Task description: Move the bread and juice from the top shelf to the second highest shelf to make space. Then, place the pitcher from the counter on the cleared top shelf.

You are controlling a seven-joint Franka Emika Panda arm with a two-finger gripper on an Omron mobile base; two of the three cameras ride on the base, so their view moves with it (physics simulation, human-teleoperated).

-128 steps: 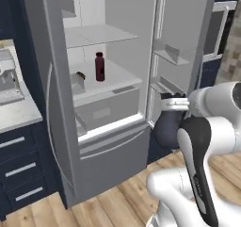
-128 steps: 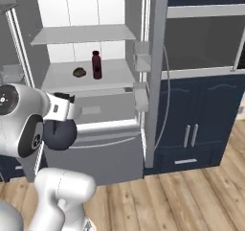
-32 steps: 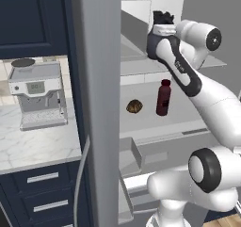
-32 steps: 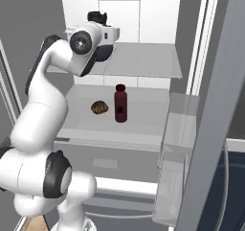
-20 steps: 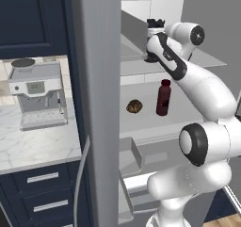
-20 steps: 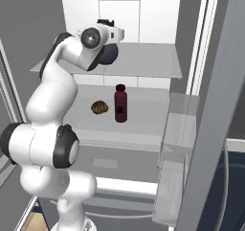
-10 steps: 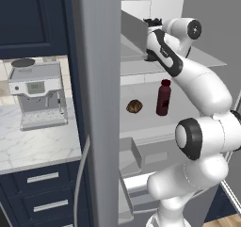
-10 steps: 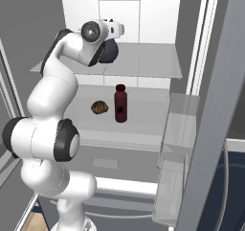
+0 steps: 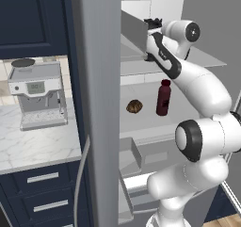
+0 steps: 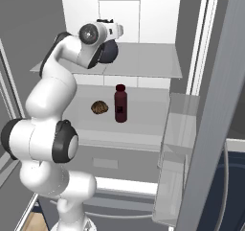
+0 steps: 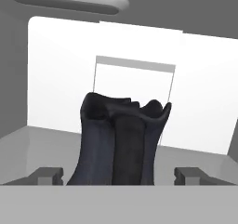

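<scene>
The black pitcher [image 11: 118, 139] stands upright on the top shelf [image 11: 32, 141], close in front of the hand. My gripper [image 11: 118, 174] is open, one fingertip [image 11: 46, 174] on each side of the pitcher and a small gap to each. In the left base view the pitcher's dark rim [image 9: 153, 21] shows just beyond the hand at the top shelf [image 9: 207, 59]. One level down, the brown bread [image 10: 99, 107] and the maroon juice [image 10: 120, 103] stand side by side on the second highest shelf [image 10: 143, 117]; bread [image 9: 134, 106] and juice [image 9: 163, 97] are below my arm.
The grey fridge door [image 9: 99, 103] stands open, close on the left. Beyond it, a coffee machine [image 9: 37, 96] sits on the marble counter [image 9: 42, 146]. The other door with its bins [image 10: 177, 144] stands at the right. A drawer [image 9: 129, 155] lies under the shelves.
My jaws have opened and let go of the pitcher, which now stands on the top shelf. Bread and juice have not moved.
</scene>
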